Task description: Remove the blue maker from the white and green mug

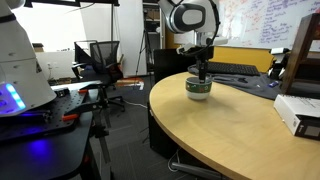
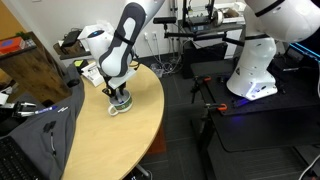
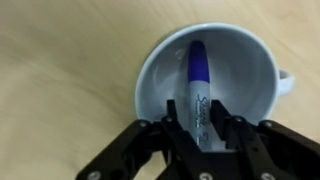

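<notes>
A white and green mug (image 1: 198, 90) stands on the round wooden table (image 1: 230, 130); it also shows in an exterior view (image 2: 120, 105) and from above in the wrist view (image 3: 210, 80). A blue marker (image 3: 198, 85) with a blue cap leans inside the mug, its grey barrel toward the camera. My gripper (image 3: 202, 128) reaches down into the mug, and its two black fingers are closing on both sides of the marker's barrel. In both exterior views the gripper (image 1: 199, 72) stands directly over the mug (image 2: 118, 95).
A white box (image 1: 298, 112) lies near the table's edge. A keyboard (image 1: 232, 68) and desk clutter sit at the back. Office chairs (image 1: 98, 60) and a tripod stand on the floor beside the table. A dark cloth (image 2: 40, 120) lies on the table.
</notes>
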Motion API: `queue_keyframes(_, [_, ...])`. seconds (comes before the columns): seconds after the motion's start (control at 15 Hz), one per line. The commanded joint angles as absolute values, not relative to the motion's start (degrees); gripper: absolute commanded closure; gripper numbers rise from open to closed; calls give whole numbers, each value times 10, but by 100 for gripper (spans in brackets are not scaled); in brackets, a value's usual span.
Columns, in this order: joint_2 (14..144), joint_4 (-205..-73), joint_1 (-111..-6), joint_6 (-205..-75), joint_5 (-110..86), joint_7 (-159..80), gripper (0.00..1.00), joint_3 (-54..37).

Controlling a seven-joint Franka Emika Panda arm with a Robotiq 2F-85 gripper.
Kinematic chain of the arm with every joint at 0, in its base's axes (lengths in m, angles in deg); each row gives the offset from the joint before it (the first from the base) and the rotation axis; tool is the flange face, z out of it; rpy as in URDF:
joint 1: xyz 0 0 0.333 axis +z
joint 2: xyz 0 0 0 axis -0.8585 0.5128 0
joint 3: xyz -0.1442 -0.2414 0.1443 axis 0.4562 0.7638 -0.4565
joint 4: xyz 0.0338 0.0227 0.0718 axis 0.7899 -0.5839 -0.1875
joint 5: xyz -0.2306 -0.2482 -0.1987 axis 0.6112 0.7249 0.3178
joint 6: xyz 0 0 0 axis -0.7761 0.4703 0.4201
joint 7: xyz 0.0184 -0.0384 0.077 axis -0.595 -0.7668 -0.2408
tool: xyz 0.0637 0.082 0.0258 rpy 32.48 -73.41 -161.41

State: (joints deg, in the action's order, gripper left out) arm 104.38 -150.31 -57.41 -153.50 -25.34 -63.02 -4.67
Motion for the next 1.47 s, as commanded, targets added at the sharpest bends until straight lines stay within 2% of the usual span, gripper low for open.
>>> queue_keyframes(0.0, [1054,-1498,-563,-1550,-251,-643,77,-34])
queue_keyframes(0.07, [1054,-1500,-564,-1554,-251,-636,85,-36])
queue_keyframes(0.27, [1049,-1508,-556,-1568,-240,-631,98,-32])
queue_keyframes(0.33, [1045,-1513,-550,-1574,-234,-633,94,-27])
queue_keyframes(0.6, [1005,-1540,-537,-1572,-215,-628,94,-12])
queue_keyframes(0.8, [942,-1558,-593,-1510,-241,-525,94,-68])
queue_keyframes(1.07, [884,-1552,-630,-1371,-225,-410,94,-79])
queue_keyframes(1.2, [882,-1531,-651,-1300,-220,-349,94,-76])
queue_keyframes(1.4, [914,-1516,-662,-1267,-168,-282,94,-65])
